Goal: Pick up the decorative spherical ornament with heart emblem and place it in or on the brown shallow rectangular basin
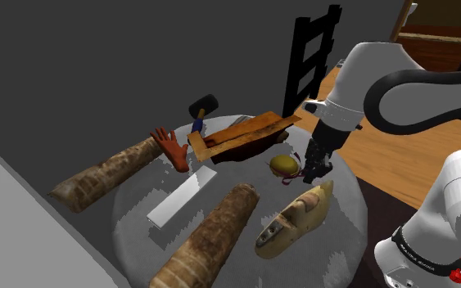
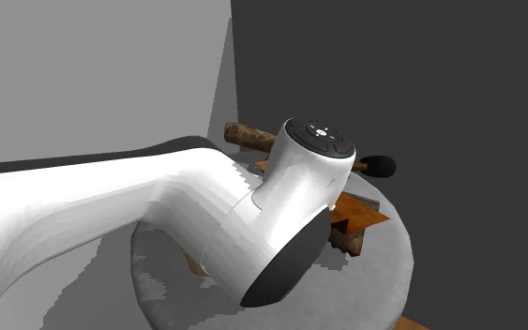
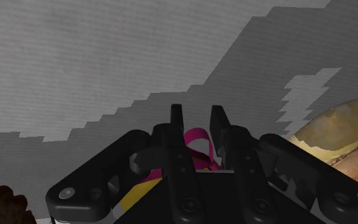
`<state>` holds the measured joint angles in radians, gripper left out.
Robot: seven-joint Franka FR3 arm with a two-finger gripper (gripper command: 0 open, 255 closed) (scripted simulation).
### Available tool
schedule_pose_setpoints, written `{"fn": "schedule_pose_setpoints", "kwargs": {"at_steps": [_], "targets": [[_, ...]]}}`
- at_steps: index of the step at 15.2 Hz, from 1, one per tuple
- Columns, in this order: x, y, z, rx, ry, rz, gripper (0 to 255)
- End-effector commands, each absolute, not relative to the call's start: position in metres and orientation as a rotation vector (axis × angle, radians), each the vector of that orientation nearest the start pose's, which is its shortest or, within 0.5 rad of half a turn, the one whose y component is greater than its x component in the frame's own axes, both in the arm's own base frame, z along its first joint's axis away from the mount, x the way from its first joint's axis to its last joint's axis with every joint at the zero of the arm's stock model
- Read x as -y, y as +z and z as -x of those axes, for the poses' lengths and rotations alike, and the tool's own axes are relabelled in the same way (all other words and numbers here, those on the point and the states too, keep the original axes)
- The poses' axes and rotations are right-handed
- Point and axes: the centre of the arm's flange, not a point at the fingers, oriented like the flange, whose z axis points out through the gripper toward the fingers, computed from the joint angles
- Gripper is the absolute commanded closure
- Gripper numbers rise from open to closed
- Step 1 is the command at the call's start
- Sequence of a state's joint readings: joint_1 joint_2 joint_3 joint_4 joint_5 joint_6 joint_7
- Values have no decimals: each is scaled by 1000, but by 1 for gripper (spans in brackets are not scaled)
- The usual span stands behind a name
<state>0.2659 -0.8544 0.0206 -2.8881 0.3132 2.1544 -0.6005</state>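
The ornament (image 1: 283,165) is a small yellowish ball with a magenta ribbon, toward the back right of the round grey table (image 1: 138,221). My black gripper (image 1: 313,170) comes down right beside it. In the wrist view the two fingers (image 3: 178,121) stand close together and clasp the ornament's magenta part (image 3: 198,145), with its yellow body (image 3: 136,191) under the hand. The brown shallow basin (image 1: 249,135) lies tilted just behind the ornament, and its orange-brown edge (image 2: 355,211) shows past my arm in the second exterior view.
Two bark-covered logs (image 1: 106,176) (image 1: 212,237), a white flat slab (image 1: 181,200), a red-brown hand-shaped piece (image 1: 171,147), a black mallet (image 1: 202,106) and a tan shoe form (image 1: 298,217) share the table. A black ladder-back chair (image 1: 310,57) stands behind.
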Motion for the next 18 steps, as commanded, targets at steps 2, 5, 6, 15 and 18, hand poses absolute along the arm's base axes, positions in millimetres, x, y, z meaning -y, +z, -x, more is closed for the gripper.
{"fn": "schedule_pose_setpoints", "kwargs": {"at_steps": [2,5,6,15,18], "targets": [[-97,406,-280,1027,-212,2711,255],[-96,413,-281,1027,-213,2711,255],[-96,418,-281,1027,-213,2711,255],[-96,466,-281,1027,-213,2711,255],[-96,481,-281,1027,-213,2711,255]]}}
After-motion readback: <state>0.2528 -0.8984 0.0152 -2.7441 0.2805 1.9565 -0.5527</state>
